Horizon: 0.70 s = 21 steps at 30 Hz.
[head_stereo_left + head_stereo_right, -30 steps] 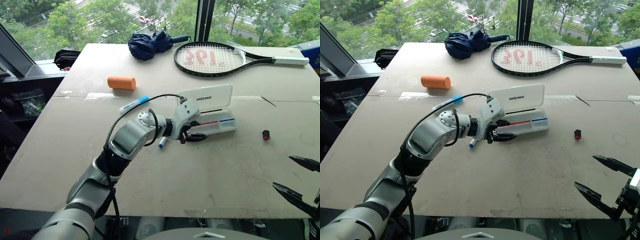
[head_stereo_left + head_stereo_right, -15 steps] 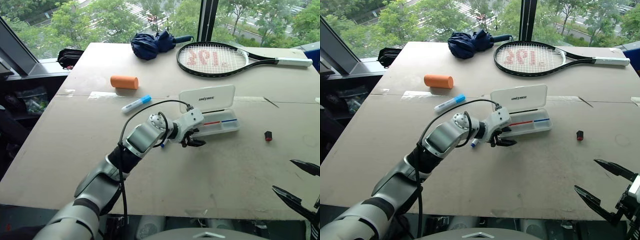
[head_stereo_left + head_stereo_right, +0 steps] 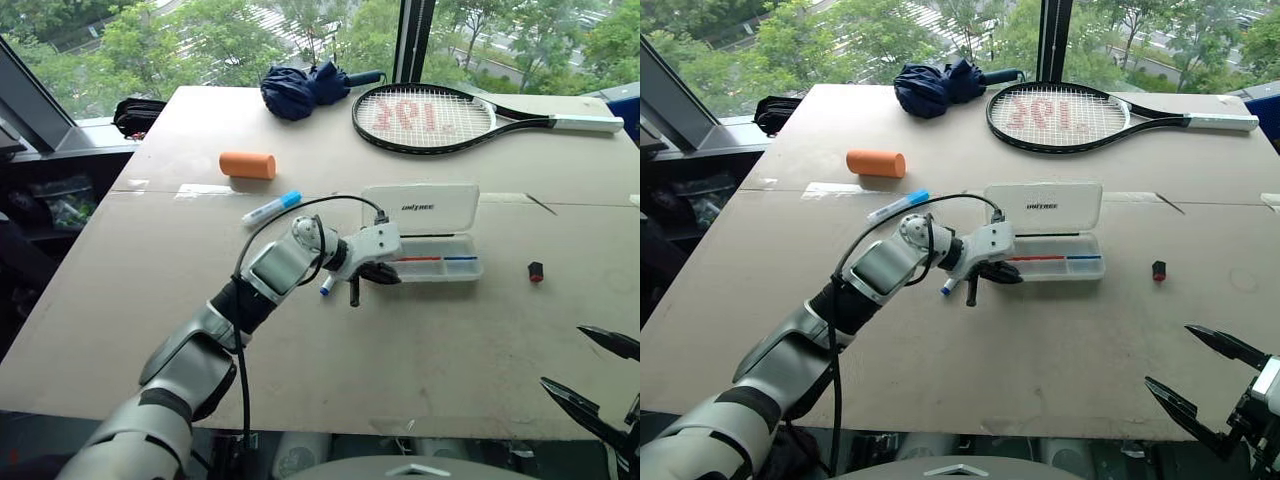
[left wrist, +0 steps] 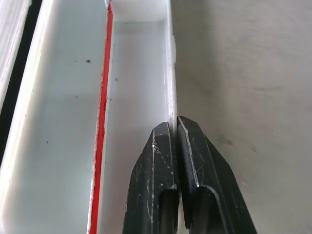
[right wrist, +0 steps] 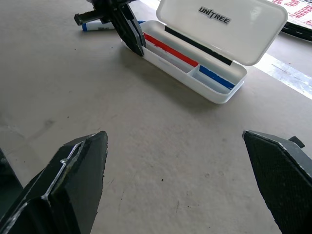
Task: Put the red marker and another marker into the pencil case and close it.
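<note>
Two markers lie outside the open pencil case (image 3: 437,256) mid-table: one (image 3: 270,208) behind the left gripper (image 3: 372,277), one (image 3: 326,285) under its wrist. That gripper's fingers are pressed together, seemingly pinching the tray's near wall; the right gripper (image 3: 1203,385) gapes idle. Loading seems unstarted; next, release and reach a marker.

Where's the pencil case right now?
In the left eye view the pencil case lies open mid-table, right of the left gripper, whose shut fingertips touch its near left end.

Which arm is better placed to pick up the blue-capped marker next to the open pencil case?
Left. The left gripper is shut at the pencil case's near rim, beside that marker. The right gripper hangs open far away.
</note>
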{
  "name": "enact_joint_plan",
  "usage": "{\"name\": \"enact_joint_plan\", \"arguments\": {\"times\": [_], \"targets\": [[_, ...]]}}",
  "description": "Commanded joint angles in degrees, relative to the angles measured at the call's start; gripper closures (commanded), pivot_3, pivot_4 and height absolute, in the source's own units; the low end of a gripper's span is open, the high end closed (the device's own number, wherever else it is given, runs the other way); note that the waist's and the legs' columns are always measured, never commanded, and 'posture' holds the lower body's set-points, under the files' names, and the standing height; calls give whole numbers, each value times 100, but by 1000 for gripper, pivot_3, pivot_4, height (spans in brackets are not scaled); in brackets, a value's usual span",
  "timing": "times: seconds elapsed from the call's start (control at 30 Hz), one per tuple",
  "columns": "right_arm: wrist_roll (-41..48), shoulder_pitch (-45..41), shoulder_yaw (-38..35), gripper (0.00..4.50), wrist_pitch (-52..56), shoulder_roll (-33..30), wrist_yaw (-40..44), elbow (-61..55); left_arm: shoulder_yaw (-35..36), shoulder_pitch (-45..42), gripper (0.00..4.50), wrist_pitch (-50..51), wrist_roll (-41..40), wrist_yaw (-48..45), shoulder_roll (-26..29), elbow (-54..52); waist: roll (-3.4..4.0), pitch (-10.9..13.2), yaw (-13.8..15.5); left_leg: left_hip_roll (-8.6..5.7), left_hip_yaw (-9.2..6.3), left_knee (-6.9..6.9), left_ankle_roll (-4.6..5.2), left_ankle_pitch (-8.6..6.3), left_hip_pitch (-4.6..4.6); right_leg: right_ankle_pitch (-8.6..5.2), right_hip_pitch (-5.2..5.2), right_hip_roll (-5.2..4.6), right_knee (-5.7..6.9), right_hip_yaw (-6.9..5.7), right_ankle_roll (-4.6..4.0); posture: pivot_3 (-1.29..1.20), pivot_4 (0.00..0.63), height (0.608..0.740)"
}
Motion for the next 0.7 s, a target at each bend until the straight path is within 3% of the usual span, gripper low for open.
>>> {"name": "enact_joint_plan", "arguments": {"times": [0.03, 0.6, 0.63, 0.7], "targets": [[142, 56, -264, 0, -151, -74, 110, 32, 34, 143, 4460, -402, 67, -408, 163, -236, 0, 0, 13, -1, 0, 0, 0, 0, -1, 0, 0, -1, 0, 0, 0, 0, 150, 730], [295, -133, -342, 0, 115, -510, 145, 69, 206, 561, 4460, -434, 279, -514, 307, -653, 0, 0, 16, -3, 1, 4, 1, 0, -3, 1, 1, -3, 0, 0, 2, 0, 150, 730], [297, -136, -342, 0, 126, -517, 148, 69, 245, 579, 3879, -403, 259, -514, 313, -694, 0, 0, 15, -3, 1, 4, 1, 0, -3, 1, 1, -3, 0, 0, 2, 0, 150, 730], [298, -136, -342, 0, 139, -517, 153, 59, 322, 615, 3158, -375, 233, -491, 319, -779, 0, 0, 15, -3, 0, 4, 1, 0, -3, 1, 1, -3, 1, -1, 2, 0, 150, 730]]}}
